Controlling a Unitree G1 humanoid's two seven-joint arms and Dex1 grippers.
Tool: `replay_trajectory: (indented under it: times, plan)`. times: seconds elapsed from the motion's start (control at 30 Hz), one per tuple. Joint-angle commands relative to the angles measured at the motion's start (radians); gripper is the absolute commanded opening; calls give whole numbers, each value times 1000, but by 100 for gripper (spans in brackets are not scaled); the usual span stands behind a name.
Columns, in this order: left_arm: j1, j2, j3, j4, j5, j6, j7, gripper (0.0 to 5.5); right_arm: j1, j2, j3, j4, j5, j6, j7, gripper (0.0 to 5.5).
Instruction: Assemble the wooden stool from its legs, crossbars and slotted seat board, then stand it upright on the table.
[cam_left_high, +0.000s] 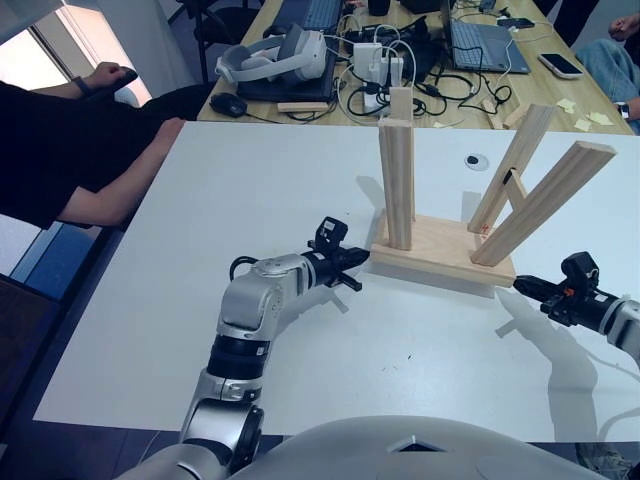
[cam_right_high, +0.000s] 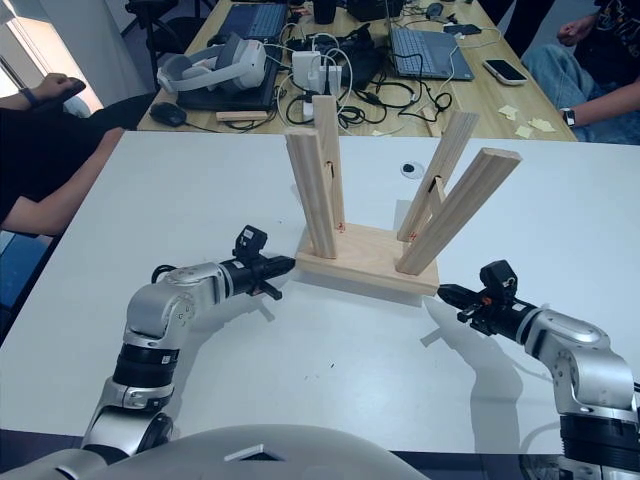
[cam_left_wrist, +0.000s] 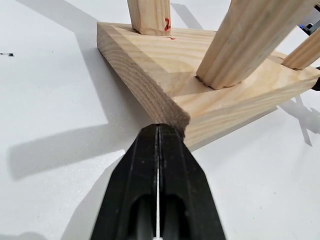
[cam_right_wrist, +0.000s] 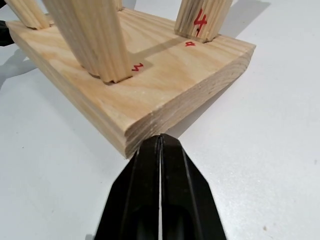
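The stool lies upside down on the white table (cam_left_high: 250, 200). Its seat board (cam_left_high: 440, 258) is tilted, its front edge raised off the table, and its legs (cam_left_high: 398, 170) stick up; two right legs (cam_left_high: 545, 205) lean outward. My left gripper (cam_left_high: 362, 258) is shut, its tip touching the board's left corner (cam_left_wrist: 177, 117). My right gripper (cam_right_high: 445, 292) is also shut, its tip against the board's right corner (cam_right_wrist: 132, 142). Neither gripper holds anything. Red numbers mark the leg sockets (cam_right_wrist: 137, 66).
A person's forearm (cam_left_high: 120, 190) rests on the table's far left edge. A small dark round hole (cam_left_high: 477, 160) sits behind the stool. The wooden desk behind carries a headset (cam_left_high: 275, 55), cables, laptops and a loose wooden strip (cam_left_high: 302, 106).
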Motion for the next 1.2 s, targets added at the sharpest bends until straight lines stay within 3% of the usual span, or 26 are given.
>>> replay_trajectory:
  times: [0.03, 1.2]
  plan:
    - [-22, -23, -38, -54, -110, 20, -83, 3, -31, 28, 42, -72, 90, 11, 75, 0]
    - [-22, 15, -26, -140, -226, 29, -106, 3, -90, 45, -30, -147, 266, 182, 61, 0]
